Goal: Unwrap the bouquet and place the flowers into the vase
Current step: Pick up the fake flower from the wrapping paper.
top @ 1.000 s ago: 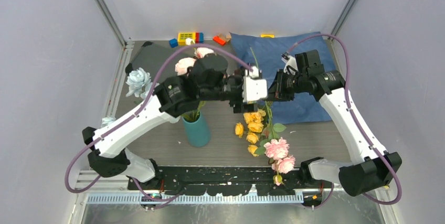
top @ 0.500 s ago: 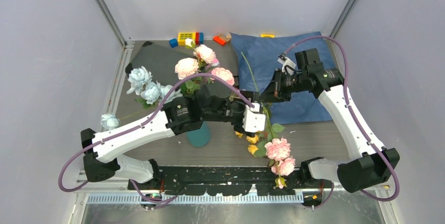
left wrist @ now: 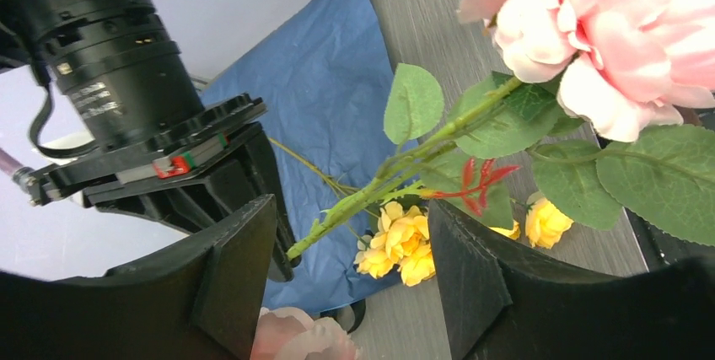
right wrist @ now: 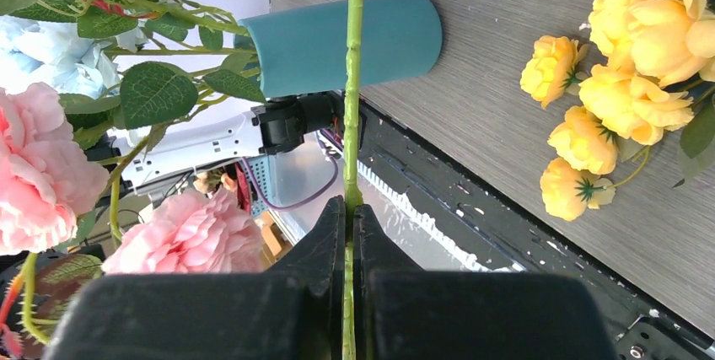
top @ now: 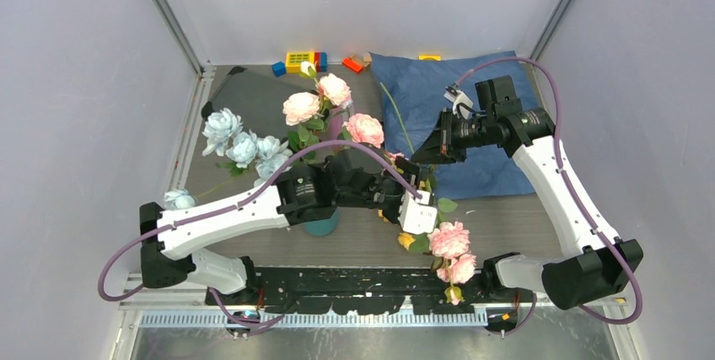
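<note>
Right of the teal cylindrical vase (right wrist: 392, 31), the right fingers (right wrist: 327, 238) are pinching a pink-bloomed green stem (right wrist: 352, 107), and the left fingers (left wrist: 240, 267) are standing spread around it. Risk: leaves snagging at handover and toppling the vase, which is holding pink and pale blue flowers (top: 302, 108). Yellow flowers (right wrist: 628, 65) are lying on the bench (right wrist: 506, 6).

TEXT: none readable | left wrist view, 10 o'clock: pale printed label (left wrist: 87, 90) on right arm's black wrist motor (left wrist: 118, 48), characters too small to make out | same view, 9 o'clock: red-and-green sticker (left wrist: 173, 163), no legible marking | top view, 1 o'clock: white tag (top: 459, 100), print illegible
</note>
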You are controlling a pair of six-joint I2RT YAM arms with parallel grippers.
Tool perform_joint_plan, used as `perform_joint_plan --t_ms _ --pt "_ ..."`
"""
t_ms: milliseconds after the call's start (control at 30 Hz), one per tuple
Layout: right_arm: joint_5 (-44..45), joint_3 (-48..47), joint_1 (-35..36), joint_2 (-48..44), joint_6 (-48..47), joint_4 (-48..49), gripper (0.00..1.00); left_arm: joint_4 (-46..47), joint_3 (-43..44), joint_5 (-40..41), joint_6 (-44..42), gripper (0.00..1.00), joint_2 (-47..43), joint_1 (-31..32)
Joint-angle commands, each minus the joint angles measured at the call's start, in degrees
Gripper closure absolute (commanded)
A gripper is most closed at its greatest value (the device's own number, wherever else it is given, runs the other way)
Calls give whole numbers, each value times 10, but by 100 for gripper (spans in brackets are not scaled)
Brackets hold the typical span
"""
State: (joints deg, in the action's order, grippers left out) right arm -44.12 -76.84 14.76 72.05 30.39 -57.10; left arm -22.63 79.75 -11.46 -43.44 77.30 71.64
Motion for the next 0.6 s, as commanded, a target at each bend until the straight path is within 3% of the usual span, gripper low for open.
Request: perform_joint_plan --t_ms 0,367,567 --pt "-29 -23 -2 -8 14 4 100 16 -13 33 -32 33 9 17" --pt "-37 -19 -2 -13 20 13 100 30 -18 100 -78 42 37 50" --pt "-49 -13 -3 -16 35 30 100 44 -22 130 -95 54 43 63"
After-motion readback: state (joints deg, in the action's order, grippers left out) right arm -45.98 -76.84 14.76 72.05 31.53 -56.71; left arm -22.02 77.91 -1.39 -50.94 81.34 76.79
